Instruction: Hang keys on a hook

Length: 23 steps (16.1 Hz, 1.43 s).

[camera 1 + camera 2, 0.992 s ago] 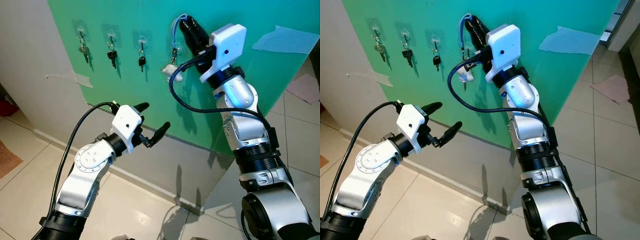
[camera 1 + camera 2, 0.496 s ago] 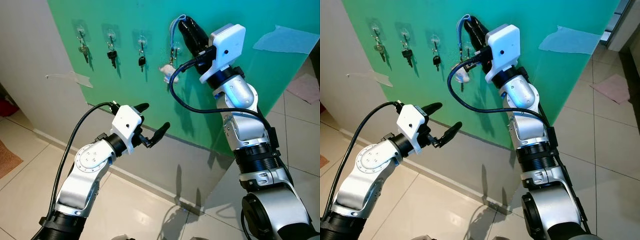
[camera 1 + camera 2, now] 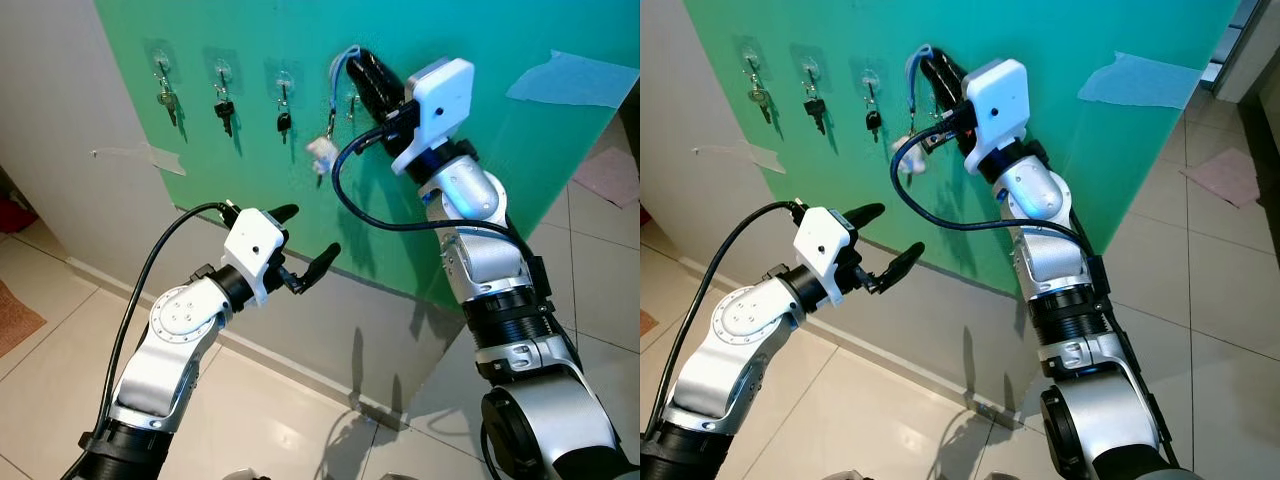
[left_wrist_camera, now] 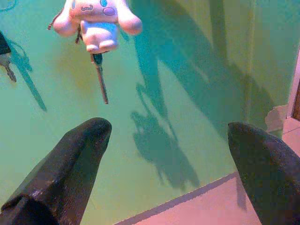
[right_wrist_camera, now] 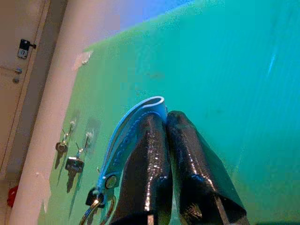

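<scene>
Right claw [image 3: 362, 68] pinches the blue strap [image 3: 338, 68] of my keys [image 3: 322, 152] up against the green board [image 3: 520, 150], white charm dangling just beside the empty hook [image 3: 352, 100], while my left claw [image 3: 305, 243] hovers wide open lower down.

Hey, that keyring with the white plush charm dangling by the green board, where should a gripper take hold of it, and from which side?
By the blue strap loop at the top, coming from the room side, away from the green board. The loop is flat and thin, so two fingers can pinch it, as the right gripper does now. The white plush charm and key dangle loose below and would swing.
</scene>
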{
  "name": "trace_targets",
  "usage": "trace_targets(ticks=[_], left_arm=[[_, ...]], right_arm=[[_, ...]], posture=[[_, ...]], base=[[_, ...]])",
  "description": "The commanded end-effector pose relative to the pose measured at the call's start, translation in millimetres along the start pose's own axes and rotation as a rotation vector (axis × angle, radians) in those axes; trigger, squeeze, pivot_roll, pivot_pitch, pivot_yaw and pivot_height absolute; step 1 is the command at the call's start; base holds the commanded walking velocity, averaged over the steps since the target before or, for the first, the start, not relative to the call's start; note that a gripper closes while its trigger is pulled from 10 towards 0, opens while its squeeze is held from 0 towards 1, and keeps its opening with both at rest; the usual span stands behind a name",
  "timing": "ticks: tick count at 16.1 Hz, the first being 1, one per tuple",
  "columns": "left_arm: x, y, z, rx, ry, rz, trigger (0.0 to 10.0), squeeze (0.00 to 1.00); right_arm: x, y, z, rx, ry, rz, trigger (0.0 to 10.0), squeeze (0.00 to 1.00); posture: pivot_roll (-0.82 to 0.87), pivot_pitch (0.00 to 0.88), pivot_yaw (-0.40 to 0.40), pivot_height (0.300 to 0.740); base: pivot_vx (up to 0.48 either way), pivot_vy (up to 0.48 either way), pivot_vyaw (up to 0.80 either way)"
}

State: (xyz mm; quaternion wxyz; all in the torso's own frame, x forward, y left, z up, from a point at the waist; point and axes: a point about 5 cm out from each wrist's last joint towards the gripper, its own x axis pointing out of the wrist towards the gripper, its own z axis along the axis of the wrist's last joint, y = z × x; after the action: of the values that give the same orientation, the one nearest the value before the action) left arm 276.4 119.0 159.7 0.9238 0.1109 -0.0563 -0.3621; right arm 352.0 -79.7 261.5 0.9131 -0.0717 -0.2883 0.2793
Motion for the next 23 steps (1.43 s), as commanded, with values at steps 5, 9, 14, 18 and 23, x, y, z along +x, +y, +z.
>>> trace_targets(ticks=[5, 9, 14, 18, 23], left_arm=[[-0.1, 2.8, 4, 0.013, -0.007, -0.005, 10.0, 0.00], [-0.8, 3.0, 4, 0.016, -0.007, -0.005, 10.0, 0.00], [0.2, 3.1, 5, 0.019, -0.009, -0.009, 10.0, 0.00], [1.4, 3.0, 6, 0.020, -0.011, -0.011, 10.0, 0.00], [2.1, 3.7, 6, 0.023, -0.009, -0.015, 10.0, 0.00]], right_arm=[[3.7, -8.2, 1, -0.007, -0.005, -0.057, 10.0, 0.00], [4.2, -15.6, -1, -0.013, -0.002, -0.123, 10.0, 0.00], [4.6, -12.2, 0, 0.004, -0.017, -0.092, 10.0, 0.00], [3.1, -17.7, -3, -0.009, -0.005, -0.135, 10.0, 0.00], [-1.9, -26.6, -9, -0.026, 0.028, -0.180, 10.0, 0.00]], posture=[[-0.07, 0.011, 0.008, 0.740], [-0.07, 0.007, 0.008, 0.740], [-0.07, 0.003, 0.008, 0.740], [-0.07, 0.000, 0.010, 0.740], [-0.06, 0.000, 0.016, 0.740]], base=[[0.000, 0.000, 0.00], [0.000, 0.000, 0.00], [0.000, 0.000, 0.00], [0.000, 0.000, 0.00], [0.000, 0.000, 0.00]])
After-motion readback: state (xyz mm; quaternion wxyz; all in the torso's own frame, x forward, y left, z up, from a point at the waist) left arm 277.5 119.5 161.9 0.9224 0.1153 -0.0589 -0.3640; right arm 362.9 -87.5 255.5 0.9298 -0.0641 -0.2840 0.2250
